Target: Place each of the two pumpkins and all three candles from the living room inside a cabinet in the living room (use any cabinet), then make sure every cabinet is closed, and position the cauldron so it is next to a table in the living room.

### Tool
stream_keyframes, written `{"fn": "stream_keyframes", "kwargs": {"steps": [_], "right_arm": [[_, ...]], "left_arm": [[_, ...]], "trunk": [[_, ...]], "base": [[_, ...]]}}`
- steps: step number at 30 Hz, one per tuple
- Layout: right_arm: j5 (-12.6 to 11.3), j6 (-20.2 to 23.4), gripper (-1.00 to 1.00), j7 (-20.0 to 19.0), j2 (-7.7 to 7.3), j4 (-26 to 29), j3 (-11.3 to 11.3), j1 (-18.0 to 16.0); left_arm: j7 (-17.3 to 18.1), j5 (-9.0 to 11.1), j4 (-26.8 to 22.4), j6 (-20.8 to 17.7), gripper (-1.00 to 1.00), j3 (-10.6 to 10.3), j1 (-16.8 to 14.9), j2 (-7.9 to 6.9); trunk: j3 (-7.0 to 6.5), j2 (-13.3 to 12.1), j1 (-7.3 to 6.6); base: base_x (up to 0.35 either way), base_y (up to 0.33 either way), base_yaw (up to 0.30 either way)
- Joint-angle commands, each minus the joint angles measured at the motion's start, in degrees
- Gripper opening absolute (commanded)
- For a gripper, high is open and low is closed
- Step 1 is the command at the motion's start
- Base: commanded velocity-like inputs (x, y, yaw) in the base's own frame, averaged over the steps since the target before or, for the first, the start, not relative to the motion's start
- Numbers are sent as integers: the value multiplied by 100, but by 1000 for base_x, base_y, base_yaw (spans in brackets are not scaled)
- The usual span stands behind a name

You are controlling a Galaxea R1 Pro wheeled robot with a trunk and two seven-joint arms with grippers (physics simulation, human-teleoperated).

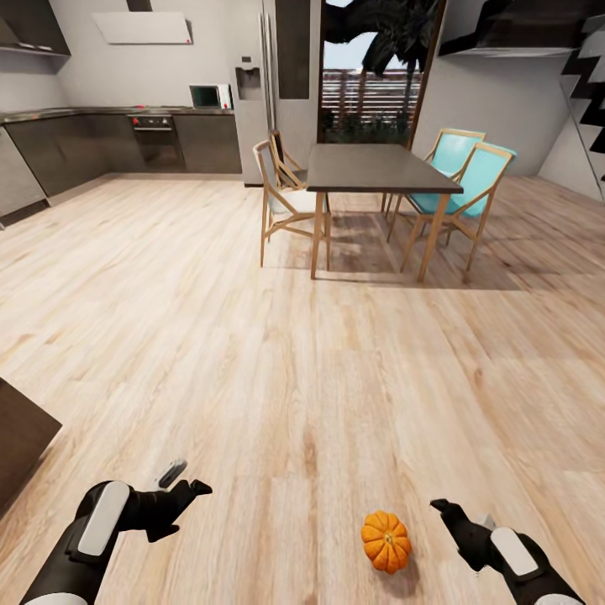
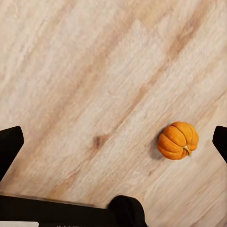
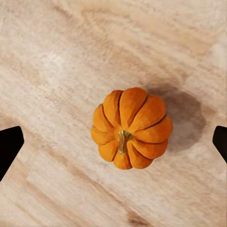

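1. The pumpkin [image 1: 386,542] sits on the floor [image 1: 252,353] at the lower right of the head view, just left of my right fingers [image 1: 449,510].
2. In the right wrist view, both right fingers stand wide open, the pumpkin [image 3: 131,127] centred between them, stem up.
3. My left fingers [image 1: 186,481] are open and empty.
4. It looks light, hard, smooth; I'd pinch across the ribbed sides, not the stem.

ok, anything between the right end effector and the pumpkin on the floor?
Nothing visible. The pumpkin lies alone on bare wood floor, centred between the open fingers in the right wrist view. In the head view the right end effector sits just beside it, not touching it.
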State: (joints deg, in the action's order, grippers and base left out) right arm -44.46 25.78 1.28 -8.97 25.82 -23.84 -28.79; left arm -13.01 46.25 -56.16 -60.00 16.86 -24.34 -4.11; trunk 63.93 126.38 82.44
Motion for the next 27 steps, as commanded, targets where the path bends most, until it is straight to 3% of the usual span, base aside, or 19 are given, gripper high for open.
{"fn": "stream_keyframes", "kwargs": {"steps": [1,5,9,14,23,27], "right_arm": [[8,-2,100,-3,0,62,0,1],[39,-81,100,-12,-2,117,8,4],[59,-443,100,-18,12,127,51,5],[68,-942,100,-18,20,110,362,5],[61,-1026,100,-78,33,105,438,5],[60,-1029,100,-367,25,100,641,5]], "left_arm": [[0,3,0,0,100,-3,0,1],[3,6,0,0,100,13,0,-6],[6,14,0,0,100,15,0,-8],[7,15,0,0,100,10,0,-2],[7,15,0,0,100,10,0,-2],[8,15,0,0,100,17,0,-6]], "trunk": [[19,42,23],[90,202,110],[162,362,198],[252,563,308],[414,924,506],[485,1084,594]], "base": [[0,0,0],[0,0,0],[0,0,0],[0,0,0],[0,0,0],[0,0,0]]}}
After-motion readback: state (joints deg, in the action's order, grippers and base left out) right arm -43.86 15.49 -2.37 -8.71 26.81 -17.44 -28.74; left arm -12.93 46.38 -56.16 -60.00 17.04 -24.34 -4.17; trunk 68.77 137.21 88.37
